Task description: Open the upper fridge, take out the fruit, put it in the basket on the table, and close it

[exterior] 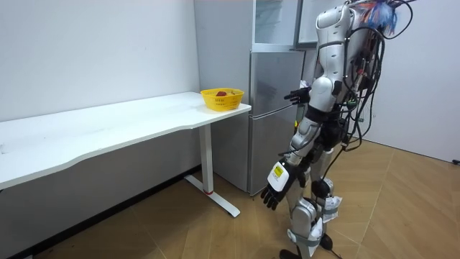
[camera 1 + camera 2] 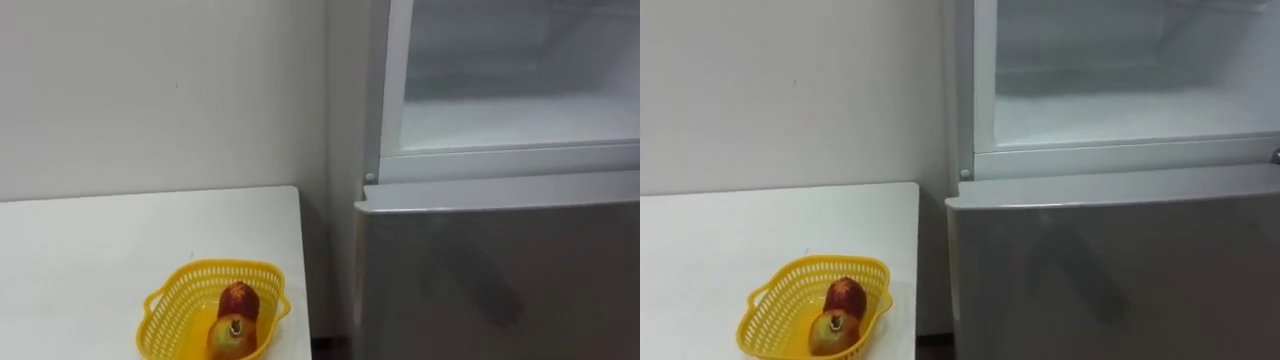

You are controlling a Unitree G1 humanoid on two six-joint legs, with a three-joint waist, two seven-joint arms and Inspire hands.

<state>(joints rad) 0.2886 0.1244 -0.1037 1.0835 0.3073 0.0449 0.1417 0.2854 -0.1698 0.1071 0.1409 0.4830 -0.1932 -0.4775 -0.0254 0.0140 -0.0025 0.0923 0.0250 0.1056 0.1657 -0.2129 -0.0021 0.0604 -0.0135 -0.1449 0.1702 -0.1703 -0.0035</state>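
The upper fridge compartment [image 2: 515,110] stands open, showing a bare white shelf [image 2: 1120,115] and frosty walls. Below it the grey lower door [image 2: 500,280] is closed. In the room view I stand facing the fridge [image 1: 269,108]. My right hand [image 1: 296,94] is raised at chest height toward the fridge, fingers straight and holding nothing. My left hand [image 1: 275,190] hangs beside my thigh, relaxed and holding nothing.
A yellow basket [image 2: 170,305] sits on the white table's [image 2: 100,250] corner beside the fridge, holding a red fruit [image 2: 239,298] and a yellow-red fruit [image 2: 229,335]. A narrow gap separates table and fridge. Wooden floor [image 1: 402,201] lies behind me.
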